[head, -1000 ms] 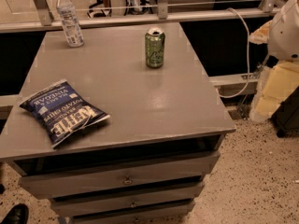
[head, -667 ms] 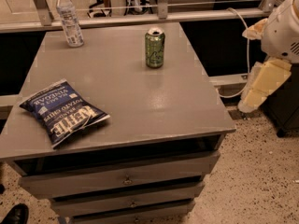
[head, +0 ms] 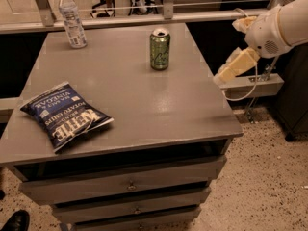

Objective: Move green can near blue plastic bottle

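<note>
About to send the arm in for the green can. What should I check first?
1. Green can upright, standing free on the table: ok.
2. Blue plastic bottle upright at the far left corner: ok.
3. Chip bag at front left, off the line between can and bottle: ok.
4. Gripper at the can: not ok; it hangs beyond the table's right edge, apart from the can.

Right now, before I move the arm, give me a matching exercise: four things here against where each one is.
1 small green metal can
2 tall clear plastic bottle, white cap
3 dark blue crinkled chip bag
4 pale gripper

A far left corner of the grey table
B beyond the table's right edge
C front left, lying flat
D far middle, upright

Pairs: 1-D, 2-A, 3-C, 4-B
</note>
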### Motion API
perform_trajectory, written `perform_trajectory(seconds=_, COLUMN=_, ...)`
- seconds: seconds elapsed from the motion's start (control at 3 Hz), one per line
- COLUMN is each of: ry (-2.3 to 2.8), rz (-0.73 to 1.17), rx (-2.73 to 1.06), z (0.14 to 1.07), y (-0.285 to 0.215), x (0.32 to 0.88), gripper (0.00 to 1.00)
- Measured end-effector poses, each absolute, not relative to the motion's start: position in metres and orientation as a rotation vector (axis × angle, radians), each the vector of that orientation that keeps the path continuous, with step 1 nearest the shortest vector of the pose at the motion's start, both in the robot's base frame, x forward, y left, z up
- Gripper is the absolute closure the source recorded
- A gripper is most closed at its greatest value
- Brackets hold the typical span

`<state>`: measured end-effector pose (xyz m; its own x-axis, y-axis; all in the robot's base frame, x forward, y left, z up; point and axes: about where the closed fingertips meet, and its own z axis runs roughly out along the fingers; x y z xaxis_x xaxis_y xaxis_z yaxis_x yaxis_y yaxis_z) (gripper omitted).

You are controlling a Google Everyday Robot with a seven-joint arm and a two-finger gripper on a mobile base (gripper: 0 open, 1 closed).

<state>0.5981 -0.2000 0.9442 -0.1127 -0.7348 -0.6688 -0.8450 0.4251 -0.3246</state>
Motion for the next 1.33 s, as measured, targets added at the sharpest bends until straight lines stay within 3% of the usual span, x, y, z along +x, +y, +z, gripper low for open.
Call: perform_trajectory(seconds=1.33, ry=1.626, rz=0.625, rx=-1.011, z=0.885, y=-0.109, x=0.739, gripper=0.0)
